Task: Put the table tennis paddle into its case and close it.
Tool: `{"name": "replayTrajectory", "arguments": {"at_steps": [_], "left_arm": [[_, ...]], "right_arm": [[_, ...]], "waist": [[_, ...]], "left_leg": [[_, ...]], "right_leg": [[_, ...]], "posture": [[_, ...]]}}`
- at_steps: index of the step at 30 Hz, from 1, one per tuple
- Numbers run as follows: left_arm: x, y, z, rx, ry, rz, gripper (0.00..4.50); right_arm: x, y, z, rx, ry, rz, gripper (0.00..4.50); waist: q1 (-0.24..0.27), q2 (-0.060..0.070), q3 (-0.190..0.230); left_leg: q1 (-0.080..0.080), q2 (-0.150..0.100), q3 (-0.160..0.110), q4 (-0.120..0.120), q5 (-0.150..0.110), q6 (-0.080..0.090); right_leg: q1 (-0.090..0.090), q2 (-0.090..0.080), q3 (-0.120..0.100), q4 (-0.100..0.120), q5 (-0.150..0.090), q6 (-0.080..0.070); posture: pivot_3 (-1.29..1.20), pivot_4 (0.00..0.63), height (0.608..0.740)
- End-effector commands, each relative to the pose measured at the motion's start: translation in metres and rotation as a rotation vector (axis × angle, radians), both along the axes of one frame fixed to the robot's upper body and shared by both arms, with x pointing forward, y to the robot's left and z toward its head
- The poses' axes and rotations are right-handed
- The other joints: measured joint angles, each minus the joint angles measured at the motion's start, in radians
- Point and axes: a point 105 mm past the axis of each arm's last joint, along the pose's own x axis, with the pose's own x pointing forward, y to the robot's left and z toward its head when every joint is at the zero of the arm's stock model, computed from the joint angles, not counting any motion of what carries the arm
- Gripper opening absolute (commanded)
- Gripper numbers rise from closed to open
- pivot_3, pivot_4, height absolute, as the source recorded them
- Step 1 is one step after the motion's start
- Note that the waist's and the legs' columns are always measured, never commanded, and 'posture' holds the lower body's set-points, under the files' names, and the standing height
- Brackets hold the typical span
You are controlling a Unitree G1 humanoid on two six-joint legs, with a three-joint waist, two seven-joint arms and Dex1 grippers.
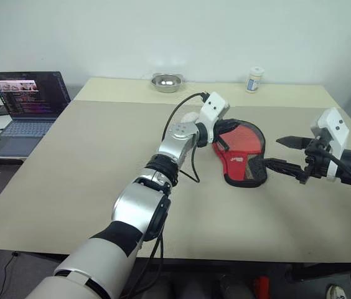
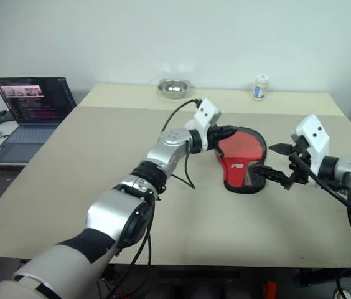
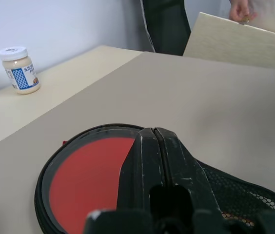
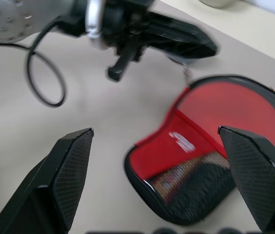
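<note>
The case (image 1: pixel 245 172) lies flat on the tan table (image 1: pixel 101 162), right of centre, with a black rim, a red panel and dark mesh at its near end. Inside it lies the table tennis paddle (image 1: pixel 245 139), its round red face (image 3: pixel 86 183) up; the handle is hidden. My left gripper (image 1: pixel 220 132) is shut at the case's far left rim, tips over the red face (image 4: pixel 232 112). I cannot tell whether it pinches anything. My right gripper (image 1: pixel 285 154) hangs open over the case's right edge, apart from it, holding nothing.
A small steel bowl (image 1: pixel 167 81) and a white jar (image 1: pixel 256 80) stand at the table's far edge. An open laptop (image 1: pixel 26 103) sits on a side table to the left. A person's hand (image 3: pixel 240 9) shows beyond the table.
</note>
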Motion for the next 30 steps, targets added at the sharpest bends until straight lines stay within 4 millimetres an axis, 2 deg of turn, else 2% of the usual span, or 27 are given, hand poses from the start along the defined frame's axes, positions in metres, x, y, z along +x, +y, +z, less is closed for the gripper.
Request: {"name": "replayTrajectory", "arguments": {"at_steps": [1,6,10,14,17,20,23,29,30], "left_arm": [[-0.009,0.020,0.016,0.000,-0.107,-0.100,0.03],[-0.036,0.066,0.003,0.051,-0.100,-0.252,0.03],[-0.048,0.104,0.003,0.063,-0.085,-0.196,0.03],[-0.055,0.121,0.007,0.056,-0.077,-0.131,0.03],[-0.058,0.135,0.006,0.061,-0.074,-0.074,0.03],[-0.058,0.140,0.005,0.070,-0.070,-0.035,0.03],[-0.059,0.141,0.004,0.076,-0.069,-0.022,0.03],[-0.061,0.144,0.004,0.075,-0.066,-0.007,0.03],[-0.061,0.145,0.004,0.076,-0.065,-0.005,0.01]], "right_arm": [[0.027,-0.018,-0.012,-0.015,-0.014,-0.134,4.50],[0.074,-0.029,-0.042,0.002,0.030,-0.283,4.50],[0.105,-0.035,-0.063,-0.007,0.057,-0.358,4.50],[0.119,-0.036,-0.074,-0.003,0.082,-0.373,4.50],[0.125,-0.037,-0.090,-0.030,0.132,-0.369,4.50],[0.127,-0.036,-0.100,-0.052,0.161,-0.355,4.50],[0.126,-0.036,-0.112,-0.102,0.191,-0.337,4.50],[0.119,-0.026,-0.124,-0.080,0.293,-0.269,4.50],[0.118,-0.024,-0.126,-0.064,0.309,-0.265,4.32]], "waist": [[-0.009,0.001,0.000],[-0.021,0.001,-0.001],[-0.022,0.002,0.000],[-0.008,0.002,0.000],[-0.008,0.002,0.000],[-0.008,0.002,0.000],[-0.009,0.002,0.000],[-0.011,0.002,0.000],[-0.011,0.002,0.000]], "left_leg": [[0.001,0.000,0.001,0.000,0.000,0.000],[0.003,0.001,0.003,0.000,0.000,0.000],[0.003,0.001,0.002,0.000,0.001,-0.001],[0.002,-0.001,0.001,0.000,0.001,-0.001],[0.001,-0.002,0.001,0.000,0.001,-0.001],[0.001,-0.002,0.001,0.000,0.001,-0.001],[0.002,-0.001,0.000,0.001,0.001,-0.001],[0.010,0.000,0.000,0.001,0.001,-0.001],[0.010,0.000,0.000,0.001,0.001,-0.001]], "right_leg": [[0.000,0.000,0.000,0.000,0.000,0.000],[0.000,0.000,0.003,0.002,0.000,-0.001],[0.000,0.000,0.004,0.003,0.001,-0.002],[0.001,0.000,0.003,0.002,0.001,-0.001],[0.001,-0.001,0.004,0.001,0.001,-0.001],[0.001,-0.001,0.003,0.001,0.001,-0.001],[0.001,0.000,0.003,0.003,0.001,-0.001],[0.008,0.000,0.003,0.002,0.001,-0.001],[0.009,0.000,0.003,0.002,0.001,-0.001]], "posture": [[0.00,0.150,0.740],[0.00,0.150,0.740],[0.00,0.150,0.740],[0.00,0.150,0.740],[0.00,0.150,0.740],[0.00,0.150,0.740],[0.00,0.150,0.740],[0.00,0.150,0.740],[0.00,0.150,0.740]]}}
